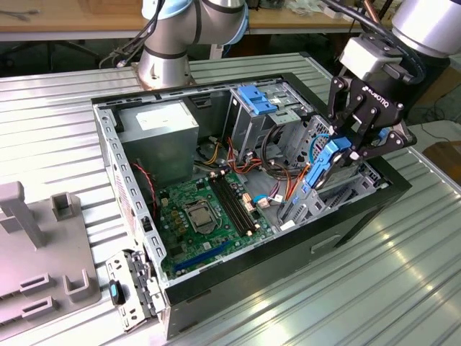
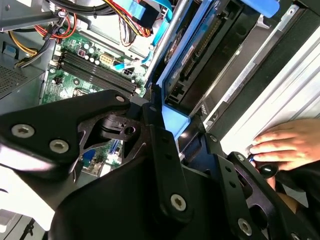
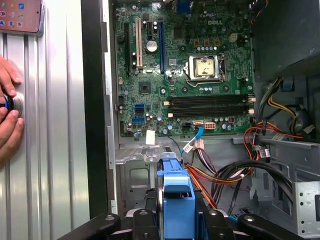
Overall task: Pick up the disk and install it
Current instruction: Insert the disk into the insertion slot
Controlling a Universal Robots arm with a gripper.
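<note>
Open computer case (image 1: 108,155) on ribbed table (image 1: 403,288), mid-frame in exterior view. Motherboard (image 1: 209,213) flat on case floor, centre. Gripper (image 1: 344,144) at right of frame, over case's right corner, fingers pinched tight on disk (image 1: 324,164), gripping across its two flat faces. Disk edge-on, tilted, long axis slanting down-left from fingers into bay below. Lower end among brackets; seated or not, can't tell.

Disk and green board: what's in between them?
In the first wrist view, coloured cables and a grey metal ledge lie between the disk and the board.
</note>
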